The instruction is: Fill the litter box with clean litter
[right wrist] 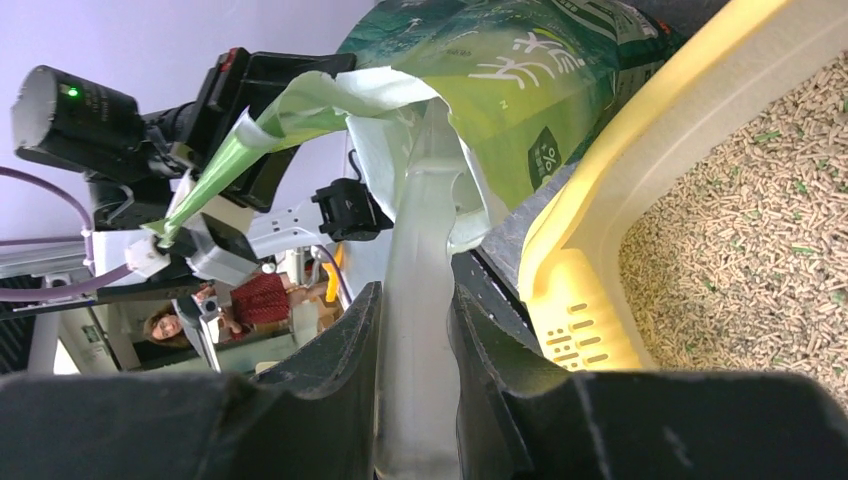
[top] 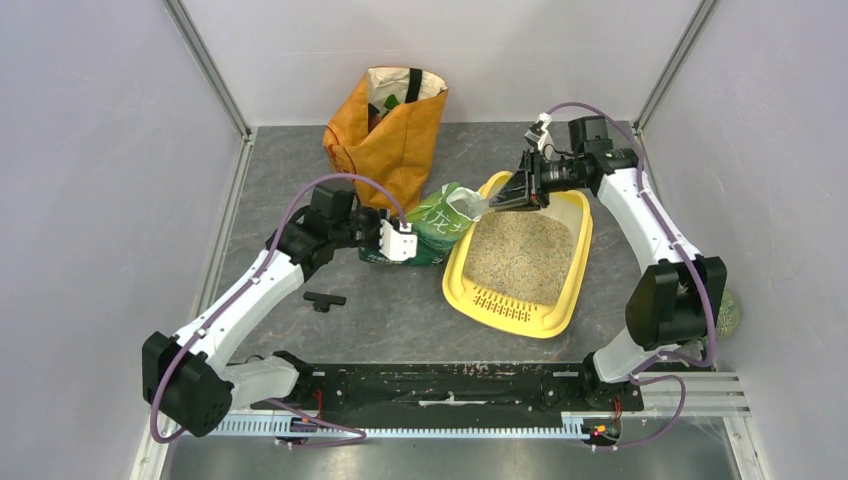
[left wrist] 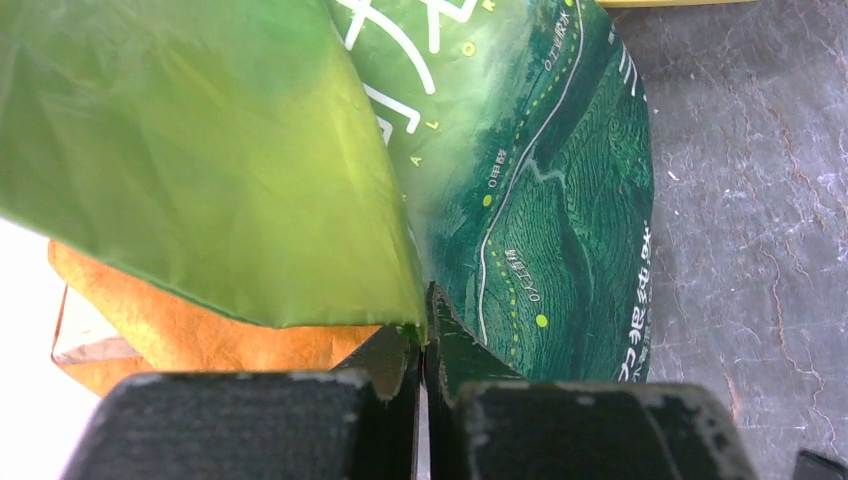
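Green printed plastic bag (top: 432,225) just beside shallow yellow plastic litter box (top: 560,305) holding beige litter (top: 520,255); left gripper (left wrist: 422,340) pinches bag film, right gripper (right wrist: 415,330) holds clear plastic scoop.

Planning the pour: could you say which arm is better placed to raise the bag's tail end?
Left, probably: the left gripper pinches the green bag's mouth end; the right gripper holds a clear plastic scoop in the bag's mouth.
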### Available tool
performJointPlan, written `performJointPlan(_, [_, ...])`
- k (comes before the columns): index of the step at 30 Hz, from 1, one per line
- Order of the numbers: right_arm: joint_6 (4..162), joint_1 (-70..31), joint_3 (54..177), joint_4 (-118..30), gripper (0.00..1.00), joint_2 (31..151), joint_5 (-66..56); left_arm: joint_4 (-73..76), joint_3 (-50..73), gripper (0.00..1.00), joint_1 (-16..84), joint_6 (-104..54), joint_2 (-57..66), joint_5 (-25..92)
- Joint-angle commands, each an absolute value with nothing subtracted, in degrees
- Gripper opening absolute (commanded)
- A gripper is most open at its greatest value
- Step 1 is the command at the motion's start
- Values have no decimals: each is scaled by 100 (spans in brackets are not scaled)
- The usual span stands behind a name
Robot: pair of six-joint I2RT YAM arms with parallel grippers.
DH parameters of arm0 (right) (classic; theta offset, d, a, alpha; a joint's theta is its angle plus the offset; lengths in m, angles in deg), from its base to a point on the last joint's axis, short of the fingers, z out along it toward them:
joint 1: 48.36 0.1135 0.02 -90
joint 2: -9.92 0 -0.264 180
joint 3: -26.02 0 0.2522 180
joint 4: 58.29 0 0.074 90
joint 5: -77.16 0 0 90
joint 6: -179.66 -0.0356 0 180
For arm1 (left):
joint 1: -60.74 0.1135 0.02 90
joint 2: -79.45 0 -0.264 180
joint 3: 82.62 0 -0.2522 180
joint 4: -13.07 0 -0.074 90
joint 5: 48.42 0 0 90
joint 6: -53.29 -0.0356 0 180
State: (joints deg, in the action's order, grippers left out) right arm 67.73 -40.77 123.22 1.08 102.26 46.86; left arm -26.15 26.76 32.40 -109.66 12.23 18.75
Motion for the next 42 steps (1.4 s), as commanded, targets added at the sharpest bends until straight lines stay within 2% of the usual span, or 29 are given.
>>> performJointPlan(1, [6647,-4278,12211,108,0,9791,5281,-1577,2539,2,3262,-11493,1394,1622])
performJointPlan(29, [6329,-5246,11862,251,0,9090,5808,-1807,2145,2,3429,-11598,1038,1480])
performJointPlan(42, [7551,-5592,12374,1743,0,9161,5410,-1862,2047,2,3429,-11477,984,1418])
